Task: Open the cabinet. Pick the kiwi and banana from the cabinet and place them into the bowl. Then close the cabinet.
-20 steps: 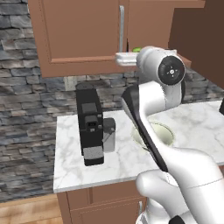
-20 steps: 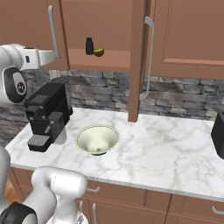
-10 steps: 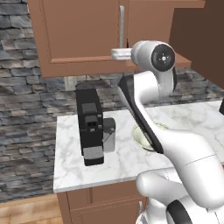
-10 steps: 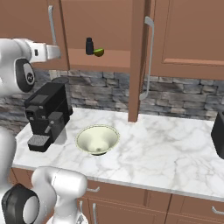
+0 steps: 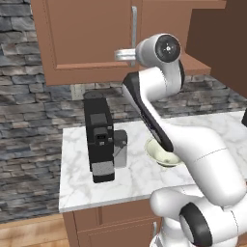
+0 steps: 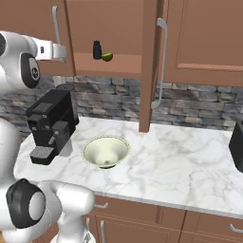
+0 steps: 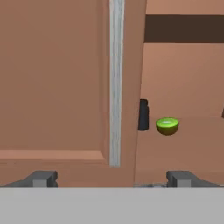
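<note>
Standing on the tabletop (image 6: 190,166), a black coffee machine (image 6: 51,124) sits just left of the bowl (image 6: 106,152). Higher up, the end effector (image 7: 111,179) faces the cabinet (image 6: 118,33) with fingers spread wide and holding nothing. Its left door (image 7: 57,87) and silver handle (image 7: 116,83) stand directly ahead. Past the door's edge, on the shelf (image 6: 118,64), a small black bottle (image 7: 143,114) stands beside the kiwi (image 7: 167,125), deeper in and right of the end effector. The right door (image 6: 148,66) hangs open.

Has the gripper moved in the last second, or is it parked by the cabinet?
Yes. In the right base view the gripper has swung right, toward the left door's bar handle and the open shelf with the kiwi.
</note>
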Robot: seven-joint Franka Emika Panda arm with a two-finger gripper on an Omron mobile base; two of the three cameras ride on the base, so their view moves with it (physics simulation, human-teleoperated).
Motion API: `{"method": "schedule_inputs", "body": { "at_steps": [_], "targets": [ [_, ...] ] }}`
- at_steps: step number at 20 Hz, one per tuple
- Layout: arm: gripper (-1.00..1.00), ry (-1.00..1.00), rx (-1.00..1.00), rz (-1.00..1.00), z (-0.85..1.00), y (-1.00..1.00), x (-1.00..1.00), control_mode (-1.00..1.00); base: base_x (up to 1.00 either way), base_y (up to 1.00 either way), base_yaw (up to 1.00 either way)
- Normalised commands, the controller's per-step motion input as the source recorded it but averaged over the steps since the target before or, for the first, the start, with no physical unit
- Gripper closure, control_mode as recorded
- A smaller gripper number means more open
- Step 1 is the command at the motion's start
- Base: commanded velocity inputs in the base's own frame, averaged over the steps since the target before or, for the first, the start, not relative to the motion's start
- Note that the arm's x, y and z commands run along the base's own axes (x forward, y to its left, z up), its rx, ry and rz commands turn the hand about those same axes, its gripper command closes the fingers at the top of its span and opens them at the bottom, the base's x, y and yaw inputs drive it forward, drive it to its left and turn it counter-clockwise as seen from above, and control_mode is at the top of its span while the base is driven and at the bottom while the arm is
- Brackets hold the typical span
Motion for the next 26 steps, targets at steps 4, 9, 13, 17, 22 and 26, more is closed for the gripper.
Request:
{"method": "schedule_inputs", "body": {
  "at_steps": [4, 9, 13, 17, 22, 26],
  "targets": [
    [-1.0, 0.09, 0.0, 0.0, 0.0, 0.01, 0.49, -1.0, 0.0, 0.0, 0.0],
    [-1.0, 0.06, 0.0, 0.0, 0.0, 0.0, 0.58, -1.0, 0.0, 0.0, 0.0],
    [-1.0, 0.03, 0.0, 0.0, 0.0, 0.02, 0.55, -1.0, 0.0, 0.0, 0.0],
    [-1.0, 0.01, 0.0, 0.0, -0.01, 0.02, 0.55, -1.0, 0.0, 0.0, 0.0],
    [-1.0, 0.0, 0.0, 0.0, -0.12, 0.08, 0.52, -1.0, 0.0, 0.0, 0.0],
    [-1.0, 0.0, 0.0, 0.0, -0.11, 0.04, 0.44, -1.0, 0.0, 0.0, 0.0]
  ]
}}
